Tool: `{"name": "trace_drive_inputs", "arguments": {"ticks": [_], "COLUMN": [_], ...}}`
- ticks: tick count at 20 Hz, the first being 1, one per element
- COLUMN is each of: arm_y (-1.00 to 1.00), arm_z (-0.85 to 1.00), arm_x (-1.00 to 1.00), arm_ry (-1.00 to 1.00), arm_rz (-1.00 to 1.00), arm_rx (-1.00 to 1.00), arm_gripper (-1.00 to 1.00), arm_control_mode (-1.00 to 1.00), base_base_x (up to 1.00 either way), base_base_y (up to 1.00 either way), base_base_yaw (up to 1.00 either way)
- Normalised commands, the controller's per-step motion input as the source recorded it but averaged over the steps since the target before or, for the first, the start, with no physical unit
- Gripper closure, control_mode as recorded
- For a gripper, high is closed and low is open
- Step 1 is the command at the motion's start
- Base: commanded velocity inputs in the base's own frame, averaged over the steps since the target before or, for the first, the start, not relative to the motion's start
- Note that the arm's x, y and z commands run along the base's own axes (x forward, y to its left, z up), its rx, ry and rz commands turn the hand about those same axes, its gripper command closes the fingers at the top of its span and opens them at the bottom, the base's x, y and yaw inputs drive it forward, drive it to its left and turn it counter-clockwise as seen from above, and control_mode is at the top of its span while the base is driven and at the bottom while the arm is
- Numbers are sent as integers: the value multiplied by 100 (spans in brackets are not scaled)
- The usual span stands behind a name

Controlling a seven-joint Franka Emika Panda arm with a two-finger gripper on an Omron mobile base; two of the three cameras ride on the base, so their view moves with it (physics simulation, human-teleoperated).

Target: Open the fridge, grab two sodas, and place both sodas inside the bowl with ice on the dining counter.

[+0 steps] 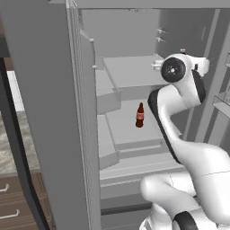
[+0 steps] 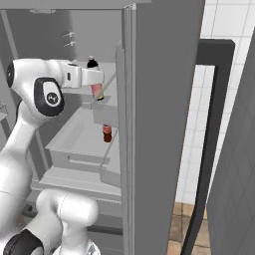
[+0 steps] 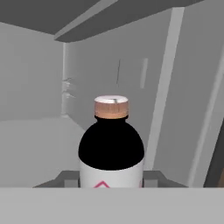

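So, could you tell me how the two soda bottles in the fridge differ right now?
The upper soda sits between the gripper's shut fingers; the lower soda stands free on a shelf. The upper one is up near the hand, the lower one a level below. Both are upright, dark with red labels, inside the open fridge.

A home kitchen: an open grey fridge (image 1: pixel 54 112) with bare shelves (image 1: pixel 134 126), white wall tiles (image 2: pixel 219 30), brown wooden drawers (image 1: pixel 13 202) and a marbled stone tabletop (image 1: pixel 11 148).
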Motion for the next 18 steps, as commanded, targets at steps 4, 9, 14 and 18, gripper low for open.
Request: {"name": "trace_drive_inputs", "arguments": {"ticks": [4,9,14,18], "arm_y": [23,7,12,53], "arm_z": [-1,-8,-8,-16], "arm_x": [-100,-100,-97,-45], "arm_ry": [6,2,3,4], "arm_rz": [16,20,18,12], "arm_rx": [0,0,0,-12], "arm_gripper": [100,100,100,100], "arm_control_mode": [-100,-100,-100,-100], "base_base_x": [0,0,0,0], "base_base_y": [0,0,0,0], "base_base_yaw": [0,0,0,0]}}
